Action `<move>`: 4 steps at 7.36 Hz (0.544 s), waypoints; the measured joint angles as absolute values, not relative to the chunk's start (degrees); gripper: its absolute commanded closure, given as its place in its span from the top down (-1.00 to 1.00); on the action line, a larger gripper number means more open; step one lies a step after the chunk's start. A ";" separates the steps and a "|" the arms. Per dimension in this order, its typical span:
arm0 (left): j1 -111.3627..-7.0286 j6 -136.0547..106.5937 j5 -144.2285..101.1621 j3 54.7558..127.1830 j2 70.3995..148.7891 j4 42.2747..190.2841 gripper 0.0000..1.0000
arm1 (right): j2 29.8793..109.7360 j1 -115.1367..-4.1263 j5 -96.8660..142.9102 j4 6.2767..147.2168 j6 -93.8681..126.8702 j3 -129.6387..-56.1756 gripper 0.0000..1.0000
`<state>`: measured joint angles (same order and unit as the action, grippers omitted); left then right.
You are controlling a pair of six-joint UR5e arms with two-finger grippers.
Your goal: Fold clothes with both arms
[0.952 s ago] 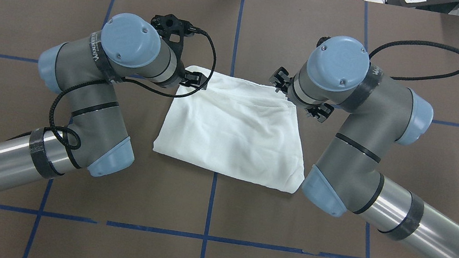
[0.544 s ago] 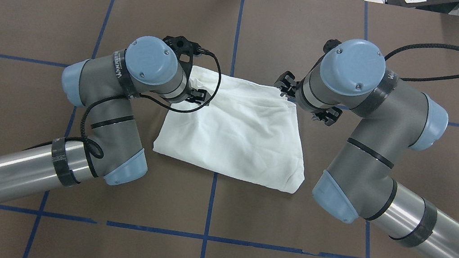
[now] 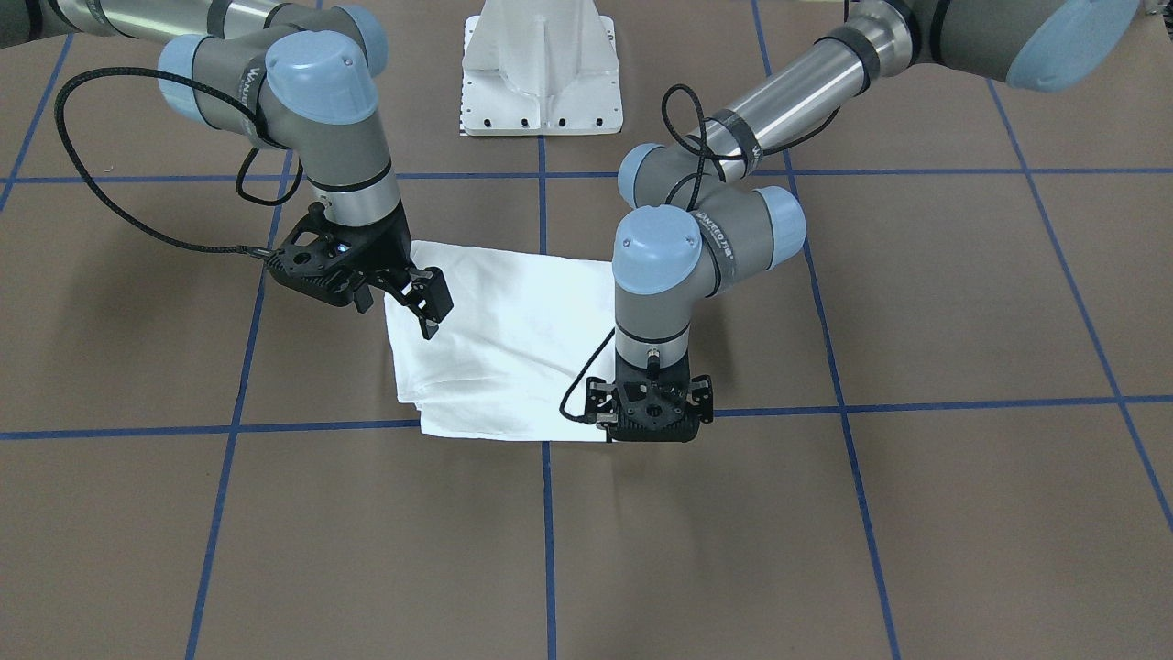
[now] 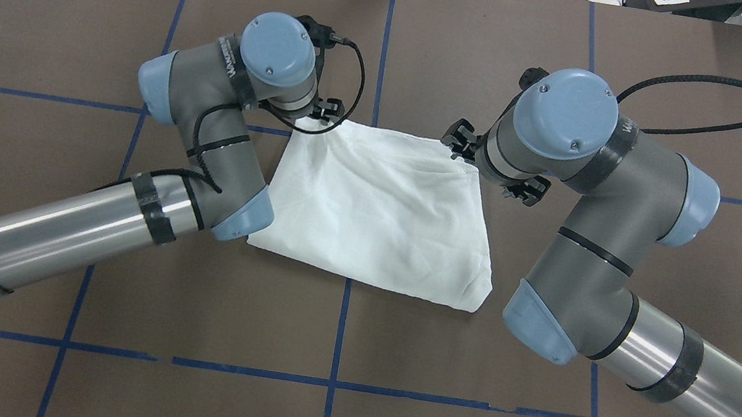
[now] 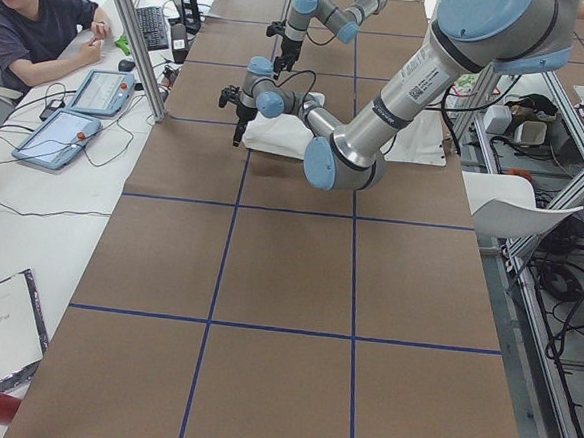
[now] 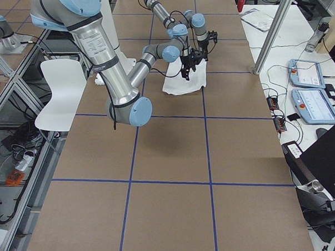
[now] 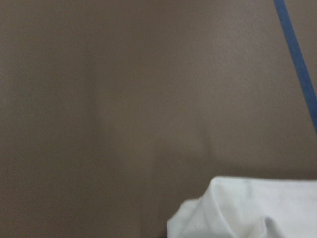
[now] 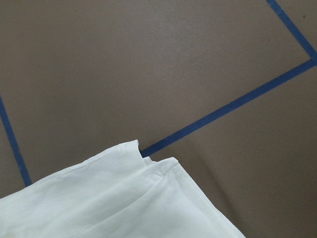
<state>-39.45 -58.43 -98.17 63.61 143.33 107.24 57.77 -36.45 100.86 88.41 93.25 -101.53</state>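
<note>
My right gripper [image 3: 399,312] hangs open over the shirt [image 4: 378,209] at two o'clock. My left gripper [image 3: 651,426], at ten o'clock: I cannot tell.

Brown paper-covered bench [image 4: 77,10], its surface divided into large rectangles by a grid of narrow blue tape lines [image 4: 341,322]. A folded white thin-cloth T-shirt [image 4: 378,209] lies flat on it as a rough four-sided packet, across the central lengthwise line. The packet's edge farthest from the robot runs beside a crosswise line. A white metal base plate [image 3: 542,73] with bolt holes sits at the robot-side edge.
</note>
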 measured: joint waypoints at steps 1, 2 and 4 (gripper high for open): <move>-40.39 -58.30 -98.24 61.81 144.62 107.51 1.00 | 57.80 -36.21 100.69 88.37 93.25 -101.40 1.00; -41.38 -57.54 -99.21 61.65 145.01 107.63 1.00 | 57.72 -35.92 100.54 88.32 93.23 -101.29 1.00; -44.61 -51.80 -105.75 67.60 141.34 107.34 1.00 | 57.00 -35.65 100.41 88.20 90.42 -100.93 1.00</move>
<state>-44.61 -51.80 -105.75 67.60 141.34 107.34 57.00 -35.65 100.41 88.20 90.42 -100.93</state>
